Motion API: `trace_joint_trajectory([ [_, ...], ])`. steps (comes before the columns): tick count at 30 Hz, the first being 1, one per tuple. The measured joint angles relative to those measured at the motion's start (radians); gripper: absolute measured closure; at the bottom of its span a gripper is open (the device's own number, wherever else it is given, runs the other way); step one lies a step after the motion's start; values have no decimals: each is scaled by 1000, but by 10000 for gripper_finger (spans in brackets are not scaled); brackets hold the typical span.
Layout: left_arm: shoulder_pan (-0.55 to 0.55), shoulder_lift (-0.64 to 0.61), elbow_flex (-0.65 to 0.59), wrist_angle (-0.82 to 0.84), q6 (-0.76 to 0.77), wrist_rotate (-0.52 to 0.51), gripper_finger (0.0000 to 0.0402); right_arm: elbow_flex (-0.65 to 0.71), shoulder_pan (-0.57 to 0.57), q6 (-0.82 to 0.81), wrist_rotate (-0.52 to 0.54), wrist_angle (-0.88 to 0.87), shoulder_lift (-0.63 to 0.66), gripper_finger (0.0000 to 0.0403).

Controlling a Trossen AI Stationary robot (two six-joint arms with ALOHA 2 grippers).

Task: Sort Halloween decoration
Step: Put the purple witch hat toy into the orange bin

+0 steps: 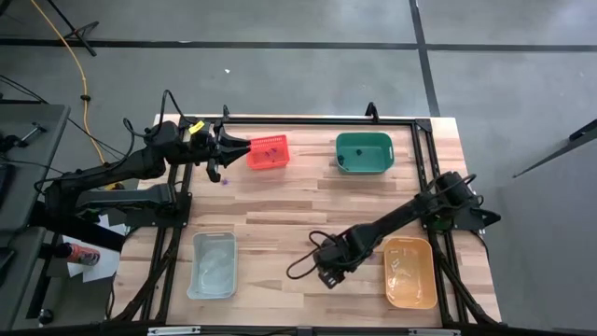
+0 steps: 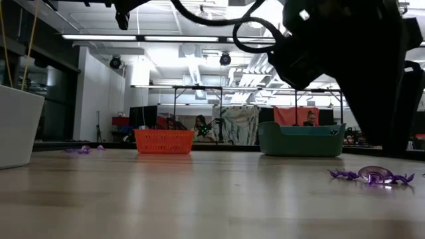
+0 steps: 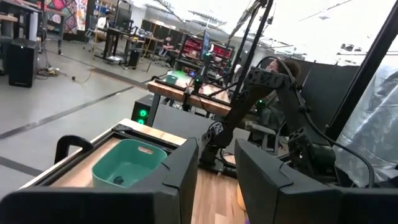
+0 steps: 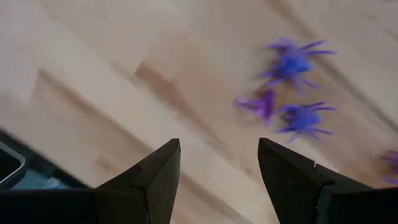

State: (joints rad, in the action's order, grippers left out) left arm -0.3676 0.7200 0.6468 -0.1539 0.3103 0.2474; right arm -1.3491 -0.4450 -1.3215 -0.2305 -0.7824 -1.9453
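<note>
Purple spider trinkets (image 4: 292,62) lie loose on the wooden desk (image 1: 308,210) just ahead of my right jaws (image 4: 217,165), which hang spread and empty near the front edge, beside the orange bin (image 1: 410,273). My left jaws (image 1: 235,147), spread too, hover at the red basket (image 1: 269,152) by the back-left corner.
</note>
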Motion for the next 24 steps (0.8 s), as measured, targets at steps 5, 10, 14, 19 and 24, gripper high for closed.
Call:
trace_joint_trajectory([
  [5,0,0,0,0,0,0,307,2,0,-7,49,-64,0,198],
  [10,0,0,0,0,2,0,307,2,0,40,61,-70,0,230],
  [14,0,0,0,0,2,0,307,2,0,65,82,-83,0,261],
  [19,0,0,0,0,3,1,307,2,0,99,100,-96,0,284],
  [24,0,0,0,0,3,1,307,3,0,107,120,-92,0,290],
])
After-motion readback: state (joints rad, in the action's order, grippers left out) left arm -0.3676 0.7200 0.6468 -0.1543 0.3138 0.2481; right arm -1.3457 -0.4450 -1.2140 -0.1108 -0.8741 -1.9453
